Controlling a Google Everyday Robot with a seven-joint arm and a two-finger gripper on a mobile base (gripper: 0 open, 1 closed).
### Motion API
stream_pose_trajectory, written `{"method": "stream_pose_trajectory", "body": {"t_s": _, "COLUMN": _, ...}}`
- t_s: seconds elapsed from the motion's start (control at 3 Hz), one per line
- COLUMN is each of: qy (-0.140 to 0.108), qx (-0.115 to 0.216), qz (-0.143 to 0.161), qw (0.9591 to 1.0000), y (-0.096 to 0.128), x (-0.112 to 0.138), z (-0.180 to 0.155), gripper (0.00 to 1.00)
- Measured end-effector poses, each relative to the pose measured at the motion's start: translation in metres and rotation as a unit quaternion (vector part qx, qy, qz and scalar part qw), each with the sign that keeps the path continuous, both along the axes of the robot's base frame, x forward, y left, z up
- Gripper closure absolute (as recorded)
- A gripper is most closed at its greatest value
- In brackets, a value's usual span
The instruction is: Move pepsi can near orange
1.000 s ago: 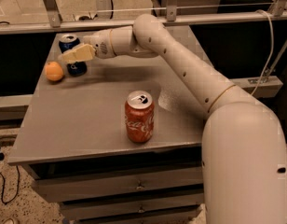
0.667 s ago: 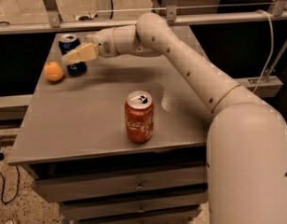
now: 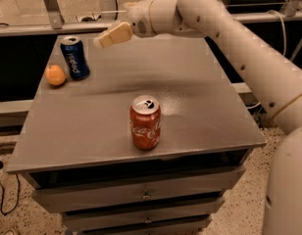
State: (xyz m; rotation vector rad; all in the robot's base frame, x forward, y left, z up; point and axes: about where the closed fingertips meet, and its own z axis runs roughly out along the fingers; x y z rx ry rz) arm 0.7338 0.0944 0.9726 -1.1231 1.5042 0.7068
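Gripper: hangs over the far-left part of the table, right of the pepsi can and apart from it. It is seen side-on, so its far side is hidden.

Arm: runs out at the top edge. The robot's body is cut by the right and bottom edges.

Orange: just beside the pepsi can. Whether they touch, I cannot tell.

Coca-Cola can: lettering wraps round out of sight.

Drawers: the lowest is cut by the bottom edge, and the handles are small.

Cable: leaves by the left edge.
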Motion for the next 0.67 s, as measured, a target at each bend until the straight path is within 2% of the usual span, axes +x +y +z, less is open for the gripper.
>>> {"method": "stream_pose_trajectory", "body": {"t_s": 0.33, "qy": -0.088, "qx": 0.005, "qz": -0.064, "qw": 0.994, "y": -0.0677, "x": 0.0009, "z": 0.0484, "gripper": 0.0}}
{"method": "stream_pose_trajectory", "body": {"t_s": 0.67, "qy": -0.088, "qx": 0.005, "qz": -0.064, "qw": 0.994, "y": -0.0676, "x": 0.0009, "z": 0.0484, "gripper": 0.0}}
